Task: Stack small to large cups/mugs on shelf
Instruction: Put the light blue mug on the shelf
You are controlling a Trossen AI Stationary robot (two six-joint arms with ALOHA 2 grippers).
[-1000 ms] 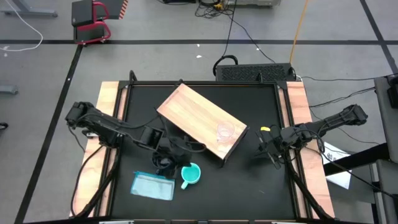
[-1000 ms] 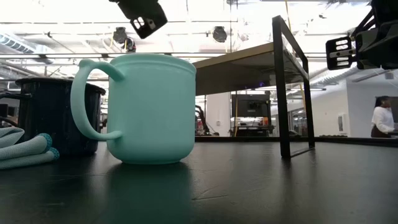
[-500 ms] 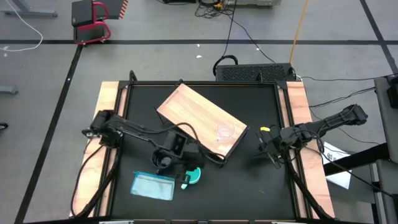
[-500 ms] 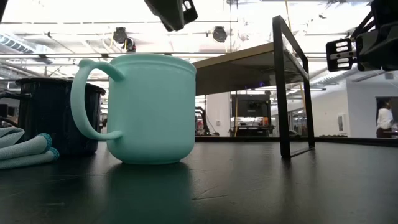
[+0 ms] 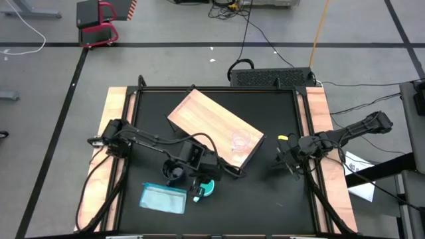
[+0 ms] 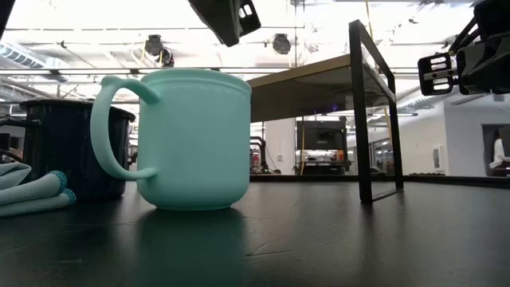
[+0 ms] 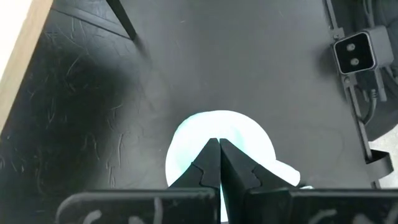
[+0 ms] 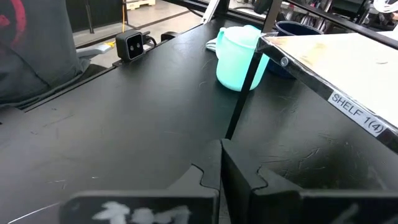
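Observation:
The turquoise mug (image 5: 208, 188) stands upright on the black tabletop near the front; it also shows in the low view (image 6: 183, 139). The dark mug (image 5: 174, 173) stands just left of it. The clear cup (image 5: 239, 141) stands on the light-wood shelf (image 5: 212, 126), near the shelf's right end. My left gripper (image 7: 215, 144) is shut and hangs above the turquoise mug's mouth (image 7: 236, 134), pointing down; the low view shows it (image 6: 227, 16) clear of the rim. My right gripper (image 5: 287, 160) is shut, empty, and waits right of the shelf.
A folded light-blue cloth (image 5: 163, 198) lies at the front left, beside the dark mug. The shelf stands on thin black legs (image 6: 362, 112) with open room beneath. A small camera block (image 7: 356, 51) sits at the table's front edge. Wooden strips (image 5: 317, 113) border the table.
My left gripper has gone toward the table's right edge, from above the dark mug to above the turquoise mug, staying shut and high. Both mugs have stayed where they were.

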